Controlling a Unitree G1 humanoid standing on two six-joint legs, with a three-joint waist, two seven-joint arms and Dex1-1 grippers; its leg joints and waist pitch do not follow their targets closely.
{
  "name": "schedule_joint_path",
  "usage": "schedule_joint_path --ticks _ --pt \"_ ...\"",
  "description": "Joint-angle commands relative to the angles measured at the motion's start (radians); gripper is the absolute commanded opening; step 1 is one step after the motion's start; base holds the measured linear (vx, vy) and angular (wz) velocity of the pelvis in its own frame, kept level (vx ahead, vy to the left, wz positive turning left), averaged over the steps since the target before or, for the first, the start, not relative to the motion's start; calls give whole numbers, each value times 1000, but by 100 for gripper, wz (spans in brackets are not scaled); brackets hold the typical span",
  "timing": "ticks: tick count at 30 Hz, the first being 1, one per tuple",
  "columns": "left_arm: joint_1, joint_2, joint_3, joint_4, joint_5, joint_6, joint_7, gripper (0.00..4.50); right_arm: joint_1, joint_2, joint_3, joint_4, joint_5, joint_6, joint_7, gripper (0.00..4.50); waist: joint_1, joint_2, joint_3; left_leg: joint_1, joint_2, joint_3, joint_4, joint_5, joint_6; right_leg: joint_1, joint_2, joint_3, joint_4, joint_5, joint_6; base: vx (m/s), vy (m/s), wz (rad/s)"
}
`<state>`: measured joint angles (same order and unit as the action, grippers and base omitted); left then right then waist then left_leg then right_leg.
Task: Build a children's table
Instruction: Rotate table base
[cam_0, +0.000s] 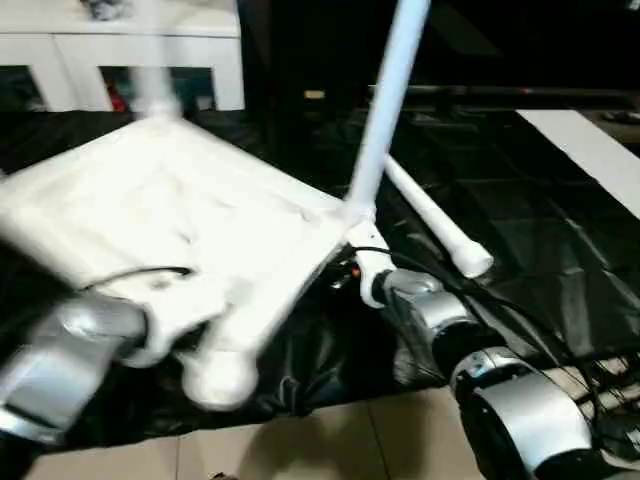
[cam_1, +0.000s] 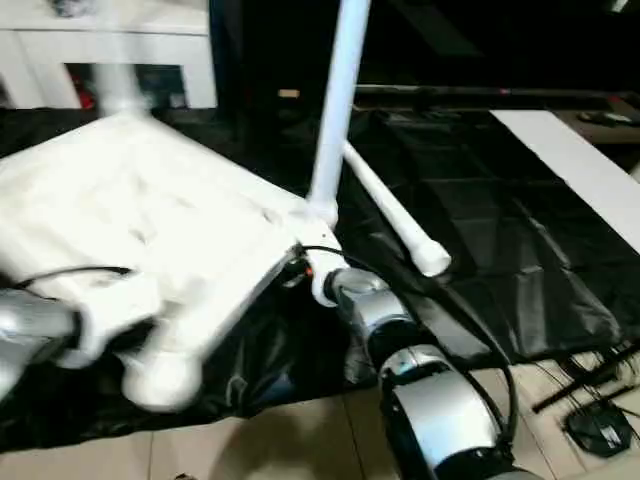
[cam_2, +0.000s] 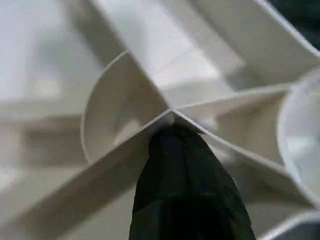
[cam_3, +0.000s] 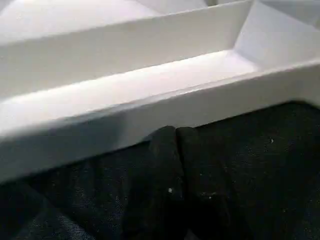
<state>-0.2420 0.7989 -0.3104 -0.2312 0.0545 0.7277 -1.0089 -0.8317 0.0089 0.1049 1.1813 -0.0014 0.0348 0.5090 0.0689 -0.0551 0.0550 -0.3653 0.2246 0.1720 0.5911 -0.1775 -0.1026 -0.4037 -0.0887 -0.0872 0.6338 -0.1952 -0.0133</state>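
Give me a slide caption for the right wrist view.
Right gripper, shut, at the rim of the upturned white tabletop.

Before me a big table under a crinkled, glossy black plastic cover (cam_0: 520, 250) fills the middle of what I see, and at its near edge the pale beige tiled floor (cam_0: 330, 445) begins. Far off on my left stands a low white cabinet (cam_0: 150, 45) with open dark compartments, something red just visible inside one. On my right a flat white board (cam_1: 570, 165) lies across the black cover, and near right, on the floor, sit thin black cables (cam_1: 585, 385) and a small dark device (cam_1: 600, 428).
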Motion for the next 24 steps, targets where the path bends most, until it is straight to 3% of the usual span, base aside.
schedule_joint_path --ticks 1,3,9,10,11,12,15,18,19,20,22,23,24 --pt "-8 -31 -62 -6 -31 -18 -32 0 -28 33 3 0 -7 -24 27 4 1 26 -65 6 5 5 -75 -185 -47 52 -49 53 -57 -96 -225 0 0 0" --pt "-22 -50 -74 11 -17 -24 -17 0 -30 37 3 6 -11 -28 26 4 -9 30 -65 6 5 4 -74 -182 -43 52 -47 53 -58 -88 -230 0 0 0" --pt "-73 -130 -89 113 19 -80 45 0 -32 42 4 20 -9 -48 71 4 -10 31 -64 9 7 3 -74 -221 -40 51 -48 53 -63 -127 -229 0 0 0" --pt "-84 -145 -94 127 20 -89 53 0 -30 42 5 22 -11 -51 81 4 -10 38 -64 9 6 2 -74 -227 -41 50 -47 53 -63 -133 -229 0 0 0" --pt "-88 -153 -96 133 22 -91 58 0 -30 41 5 23 -12 -51 81 4 -10 35 -63 12 6 3 -73 -242 -41 47 -47 54 -67 -147 -229 0 0 0" --pt "-114 -195 -103 171 33 -103 91 0 -29 39 0 26 -13 -56 76 4 -9 38 -62 13 7 3 -74 -251 -45 47 -47 53 -69 -157 -229 0 0 0" --pt "-174 -267 -94 298 74 -146 199 0 -34 23 -28 23 1 -76 34 4 -4 35 -62 13 5 3 -73 -265 -41 47 -47 55 -74 -196 -217 0 0 0" --pt "-199 -287 -84 357 93 -168 242 0 -38 13 -44 18 12 -78 27 4 0 34 -62 10 5 0 -74 -275 -39 47 -51 54 -79 -248 -197 0 0 0" --pt "-234 -290 -76 435 120 -202 289 0 -38 -13 -62 1 25 -85 21 4 -1 43 -62 9 4 -2 -74 -278 -40 47 -50 53 -77 -252 -195 0 0 0" --pt "-234 -290 -76 435 120 -202 289 0 -38 -13 -62 1 25 -85 21 4 -1 36 -62 11 2 -1 -72 -290 -37 45 -49 52 -84 -276 -184 0 0 0" --pt "-272 -294 -59 521 142 -229 347 0 -34 -42 -81 -24 37 -92 16 4 1 37 -63 9 2 -2 -73 -278 -33 47 -48 51 -82 -272 -177 0 0 0" --pt "-288 -295 -50 557 150 -248 375 0 -29 -58 -85 -41 38 -95 14 4 1 45 -63 9 2 -3 -72 -276 -34 46 -48 51 -82 -269 -176 0 0 0" --pt "-318 -304 -18 625 156 -276 433 0 -12 -89 -97 -85 45 -100 20 4 -3 46 -62 6 0 -4 -72 -277 -35 48 -44 50 -82 -262 -172 0 0 0"
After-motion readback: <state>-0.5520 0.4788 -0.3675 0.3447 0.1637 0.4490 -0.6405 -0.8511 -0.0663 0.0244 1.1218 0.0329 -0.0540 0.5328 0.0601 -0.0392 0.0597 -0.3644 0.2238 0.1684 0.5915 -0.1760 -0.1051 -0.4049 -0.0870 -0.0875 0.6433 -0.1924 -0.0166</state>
